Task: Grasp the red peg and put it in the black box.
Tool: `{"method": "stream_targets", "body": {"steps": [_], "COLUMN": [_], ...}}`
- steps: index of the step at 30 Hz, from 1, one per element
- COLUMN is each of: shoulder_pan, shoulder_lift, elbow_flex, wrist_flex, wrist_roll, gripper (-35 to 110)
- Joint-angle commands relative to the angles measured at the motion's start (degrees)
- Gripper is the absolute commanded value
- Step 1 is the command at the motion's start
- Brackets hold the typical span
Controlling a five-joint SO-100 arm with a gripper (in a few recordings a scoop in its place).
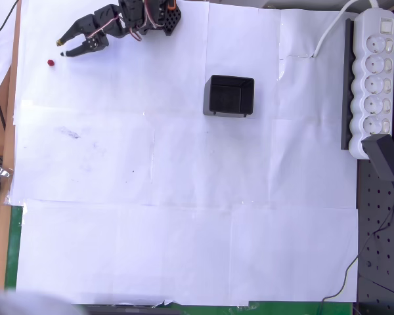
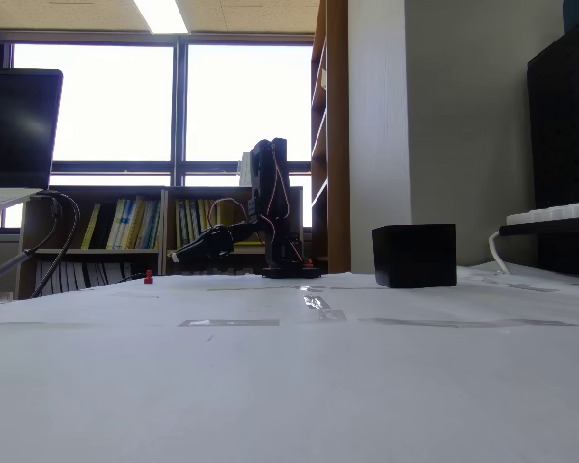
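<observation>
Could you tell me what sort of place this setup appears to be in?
Most likely an office or university lab. The fixed view shows low bookshelves full of books under large windows. A power strip lies beside the paper-covered table, where the arm's open claw reaches near the red peg.

The claw (image 1: 62, 48) is black, and the peg (image 1: 50, 63) just beside it is dark red. Well apart from the claw, the box (image 1: 229, 96) is black on the counter's white paper (image 1: 184, 197).
</observation>
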Motion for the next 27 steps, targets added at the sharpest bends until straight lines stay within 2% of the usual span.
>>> {"method": "stream_targets", "body": {"steps": [1,11,27], "shoulder_pan": [-0.1,2.9,1.8], "shoulder_lift": [1.1,11.7,16.5], "elbow_flex": [-2.3,5.3,14.0], "wrist_flex": [-2.6,-5.9,-4.7], "wrist_roll": [2.3,1.5,2.2], "gripper": [25,32,36]}}
